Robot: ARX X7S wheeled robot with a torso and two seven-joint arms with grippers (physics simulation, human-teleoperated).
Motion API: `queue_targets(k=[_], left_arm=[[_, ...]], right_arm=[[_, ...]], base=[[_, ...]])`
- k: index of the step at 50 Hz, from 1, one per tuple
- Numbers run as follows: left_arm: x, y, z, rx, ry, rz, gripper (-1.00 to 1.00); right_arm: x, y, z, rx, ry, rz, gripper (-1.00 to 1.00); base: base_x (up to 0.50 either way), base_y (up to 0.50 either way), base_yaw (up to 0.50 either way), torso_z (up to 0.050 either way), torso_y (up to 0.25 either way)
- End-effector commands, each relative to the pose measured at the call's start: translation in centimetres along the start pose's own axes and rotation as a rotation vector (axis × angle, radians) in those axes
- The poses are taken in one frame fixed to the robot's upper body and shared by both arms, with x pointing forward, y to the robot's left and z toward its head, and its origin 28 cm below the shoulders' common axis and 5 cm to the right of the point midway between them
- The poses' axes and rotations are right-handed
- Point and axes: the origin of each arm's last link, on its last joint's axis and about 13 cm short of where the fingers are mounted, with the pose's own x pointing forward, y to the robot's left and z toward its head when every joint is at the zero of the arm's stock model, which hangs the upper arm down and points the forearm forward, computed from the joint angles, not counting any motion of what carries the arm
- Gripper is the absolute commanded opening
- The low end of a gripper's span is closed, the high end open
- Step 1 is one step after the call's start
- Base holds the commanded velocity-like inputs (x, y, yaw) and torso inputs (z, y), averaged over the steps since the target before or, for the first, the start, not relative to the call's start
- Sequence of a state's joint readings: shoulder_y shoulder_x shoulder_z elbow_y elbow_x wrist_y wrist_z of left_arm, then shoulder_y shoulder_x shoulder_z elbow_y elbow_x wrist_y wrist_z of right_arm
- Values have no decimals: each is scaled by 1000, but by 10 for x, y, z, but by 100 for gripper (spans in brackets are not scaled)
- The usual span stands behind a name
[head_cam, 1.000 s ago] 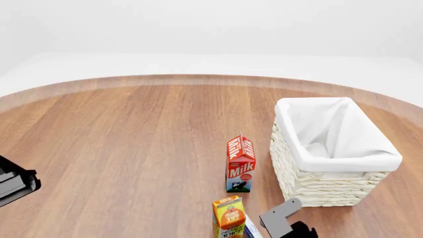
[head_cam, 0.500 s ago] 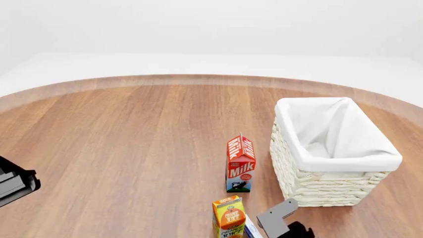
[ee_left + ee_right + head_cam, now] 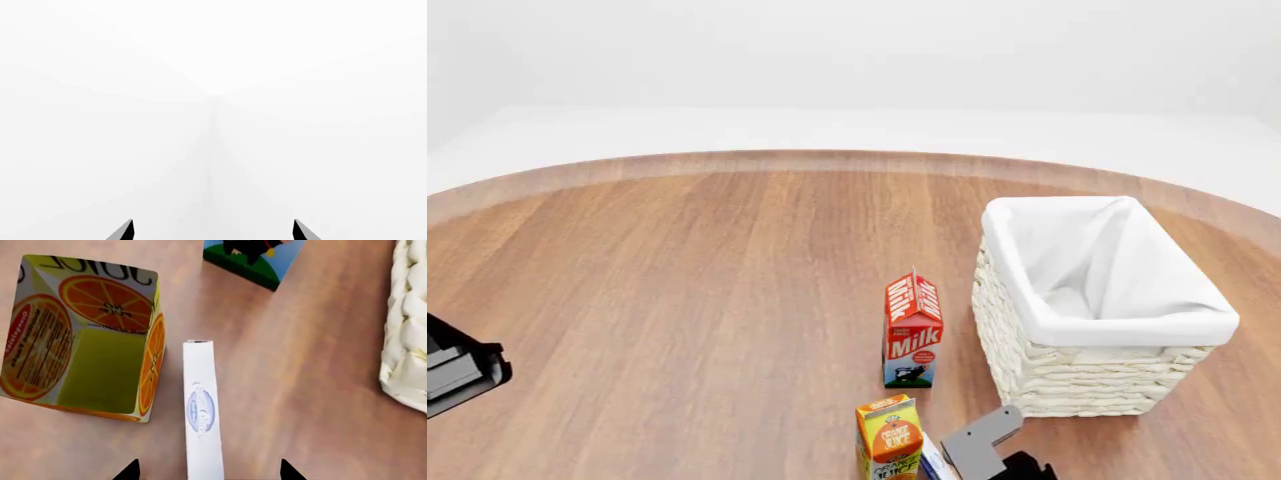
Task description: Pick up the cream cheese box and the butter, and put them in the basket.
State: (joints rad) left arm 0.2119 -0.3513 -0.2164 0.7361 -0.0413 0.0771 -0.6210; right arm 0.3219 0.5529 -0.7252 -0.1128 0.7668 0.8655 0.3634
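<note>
The cream cheese box [image 3: 202,415], a thin white box with a blue oval mark, stands on its narrow edge on the wooden table. Only a sliver of the cream cheese box [image 3: 933,462] shows in the head view. My right gripper [image 3: 208,473] is open just above it, one fingertip on each side and neither touching. The white wicker basket [image 3: 1094,375] with its cloth liner stands to the right, and its woven wall [image 3: 407,340] is in the right wrist view. The butter is out of view. My left gripper [image 3: 213,232] is open and faces blank white.
An orange juice carton [image 3: 87,355] stands close beside the cream cheese box, and the same orange juice carton [image 3: 889,436] is at the head view's bottom edge. A red milk carton [image 3: 913,330] stands further back, next to the basket. My left arm [image 3: 457,376] hangs at the table's left edge.
My right wrist has dropped a little lower and shifted slightly left in the head view. The left arm and all the packages have stayed put.
</note>
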Motion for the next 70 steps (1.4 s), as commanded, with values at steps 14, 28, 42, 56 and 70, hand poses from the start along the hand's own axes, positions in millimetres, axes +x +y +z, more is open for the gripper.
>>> queue_targets(k=[14, 28, 42, 56, 70], left_arm=[[0, 2, -3, 19, 6, 5, 100], [0, 3, -3, 19, 6, 5, 100], [0, 3, -2, 19, 4, 5, 100], [0, 2, 0, 14, 0, 0, 100], [0, 2, 0, 9, 3, 1, 100]], right_arm=[[3, 4, 2, -15, -29, 6, -100], [2, 4, 2, -23, -34, 1, -100], [-22, -9, 18, 30, -126, -74, -100], [-70, -10, 27, 29, -253, -108, -100], [-104, -4, 34, -25, -367, -134, -100]], base=[[0, 0, 0, 0, 0], [0, 0, 0, 0, 0], [0, 0, 0, 0, 0], [0, 0, 0, 0, 1], [0, 0, 0, 0, 0]])
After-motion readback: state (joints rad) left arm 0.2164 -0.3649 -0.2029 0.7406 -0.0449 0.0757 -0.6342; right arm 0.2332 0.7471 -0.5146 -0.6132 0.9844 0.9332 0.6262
